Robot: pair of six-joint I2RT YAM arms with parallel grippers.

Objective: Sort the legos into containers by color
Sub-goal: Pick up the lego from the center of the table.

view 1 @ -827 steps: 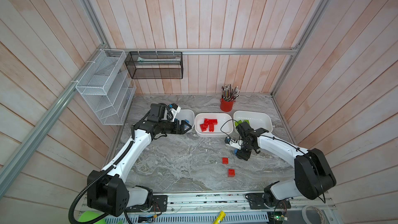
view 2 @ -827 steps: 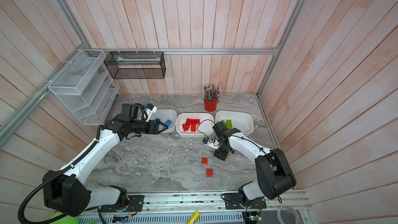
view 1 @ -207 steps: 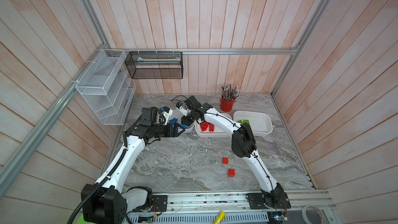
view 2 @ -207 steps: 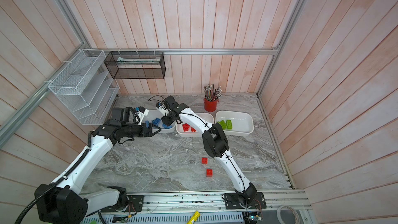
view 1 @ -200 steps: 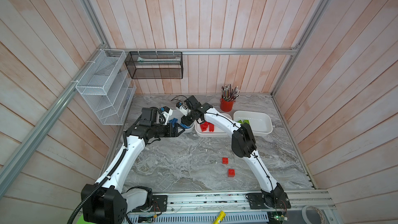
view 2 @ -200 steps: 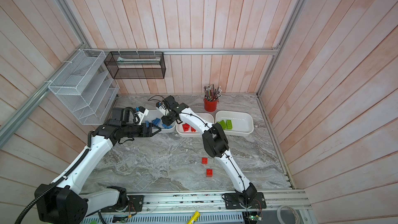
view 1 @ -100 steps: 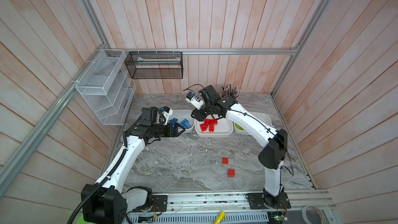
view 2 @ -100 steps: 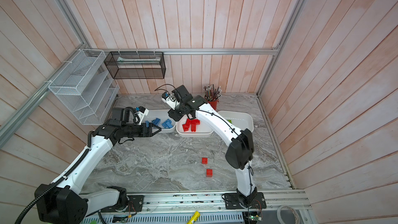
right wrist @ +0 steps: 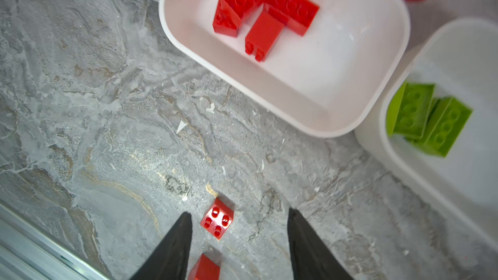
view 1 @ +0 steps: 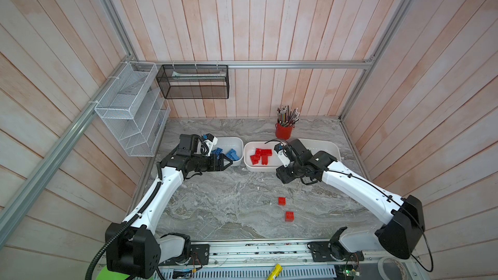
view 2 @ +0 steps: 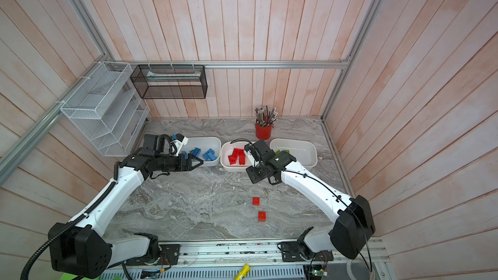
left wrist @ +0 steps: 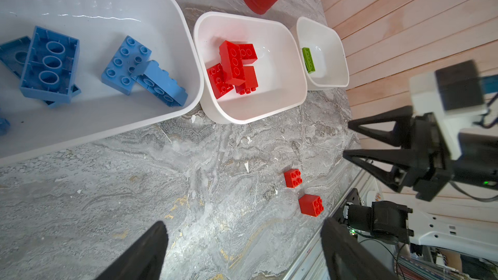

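Sorting studded plastic bricks (view 1: 282,200) into glossy rounded tubs (left wrist: 242,122).
Over veined marble (view 1: 229,206), left claw (left wrist: 244,223) and right claw (right wrist: 239,212) both released, empty.

The left arm (view 1: 161,192) and the right arm (view 1: 355,187) are made of white shells joined by rounded black housings (view 1: 401,230). A ribbed black hose (view 1: 97,254) is seen at the left base, a thin black cable (view 1: 369,185) is laid along the right arm, and black pointed fingers (left wrist: 145,254) are fitted at both tips.

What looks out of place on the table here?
A small red brick and a second red brick lie loose on the marble table, outside the middle tub holding the other red ones. Small white flecks also dot the table.
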